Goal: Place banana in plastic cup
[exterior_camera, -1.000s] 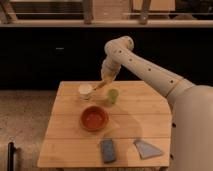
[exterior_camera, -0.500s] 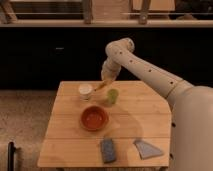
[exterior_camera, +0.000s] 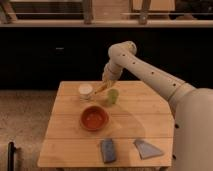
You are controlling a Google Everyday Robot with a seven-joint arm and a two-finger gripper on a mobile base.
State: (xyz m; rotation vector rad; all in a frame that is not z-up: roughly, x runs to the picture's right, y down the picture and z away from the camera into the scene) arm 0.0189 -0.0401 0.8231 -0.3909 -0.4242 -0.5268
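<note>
Wooden table (exterior_camera: 65,145); robot arm (exterior_camera: 150,75) reaching in from 3 o'clock. Green plastic cup (exterior_camera: 113,96) near table's 12 o'clock. Gripper (exterior_camera: 107,80) at cup's 11 o'clock, grip state: closed. Banana (exterior_camera: 100,89) just below gripper, outside cup; placing not yet done.

The yellow banana (exterior_camera: 100,88) hangs tilted, gripped at its upper end by the gripper (exterior_camera: 106,83), just left of the upright green plastic cup (exterior_camera: 113,96), not inside it.
</note>
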